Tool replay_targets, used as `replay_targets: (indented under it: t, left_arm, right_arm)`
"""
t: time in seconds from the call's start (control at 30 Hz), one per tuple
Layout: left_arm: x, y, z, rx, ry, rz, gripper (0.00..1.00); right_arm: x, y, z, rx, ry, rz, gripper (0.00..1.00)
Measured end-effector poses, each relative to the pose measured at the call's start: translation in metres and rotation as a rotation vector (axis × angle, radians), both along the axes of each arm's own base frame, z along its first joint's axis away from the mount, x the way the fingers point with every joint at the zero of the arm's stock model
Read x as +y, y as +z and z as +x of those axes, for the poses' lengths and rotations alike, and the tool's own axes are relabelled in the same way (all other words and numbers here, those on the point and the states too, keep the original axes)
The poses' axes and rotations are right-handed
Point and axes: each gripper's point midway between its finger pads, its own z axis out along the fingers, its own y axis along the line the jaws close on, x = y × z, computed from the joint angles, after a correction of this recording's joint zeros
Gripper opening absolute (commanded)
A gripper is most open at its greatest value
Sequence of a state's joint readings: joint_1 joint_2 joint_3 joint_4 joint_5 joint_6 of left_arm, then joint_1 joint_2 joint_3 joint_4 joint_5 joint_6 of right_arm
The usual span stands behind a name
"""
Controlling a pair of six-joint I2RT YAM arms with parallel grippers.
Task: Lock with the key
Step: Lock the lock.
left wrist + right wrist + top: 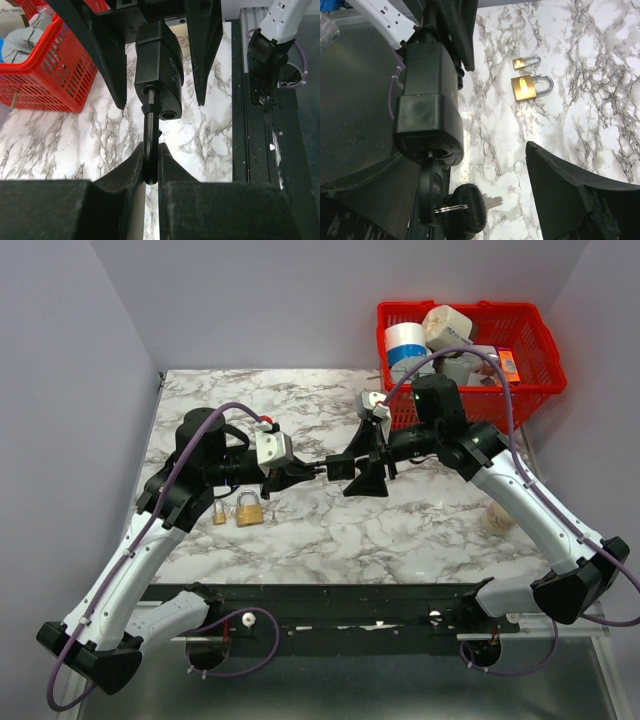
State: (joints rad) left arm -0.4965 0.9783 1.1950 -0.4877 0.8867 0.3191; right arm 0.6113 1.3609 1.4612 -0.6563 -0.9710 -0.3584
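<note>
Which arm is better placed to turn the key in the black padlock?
Right. The right gripper is open at the keyhole end of the padlock, where the key is inserted; the left gripper is shut on the shackle, steadying it.

Left white-and-black arm [130,570]: elbow out, wrist level, pointing right. Left black two-finger gripper [312,471]: jaws pinched near-closed on shackle of black metal padlock [159,75]. Right white-and-black arm [530,510]: reaching left, facing left gripper. Right black two-finger gripper [357,468]: jaws spread wide, gripping nothing.
</note>
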Motion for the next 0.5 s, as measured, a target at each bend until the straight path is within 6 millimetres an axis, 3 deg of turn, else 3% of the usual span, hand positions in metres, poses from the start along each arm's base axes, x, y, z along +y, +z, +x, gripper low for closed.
replay_targets:
  t: [0.17,0.27,0.5]
  left_arm:
    - [-0.001,0.006,-0.002,-0.015,-0.015,-0.014,0.0]
    - [-0.002,0.006,-0.001,-0.017,-0.015,-0.017,0.0]
    - [-0.004,0.009,0.002,-0.015,-0.012,-0.028,0.0]
  right_arm:
    - [0.002,0.006,-0.002,0.011,0.019,0.028,0.7]
    - [0.004,0.011,-0.005,0.026,0.034,0.042,0.69]
    - [0.008,0.014,-0.007,0.053,0.058,0.063,0.49]
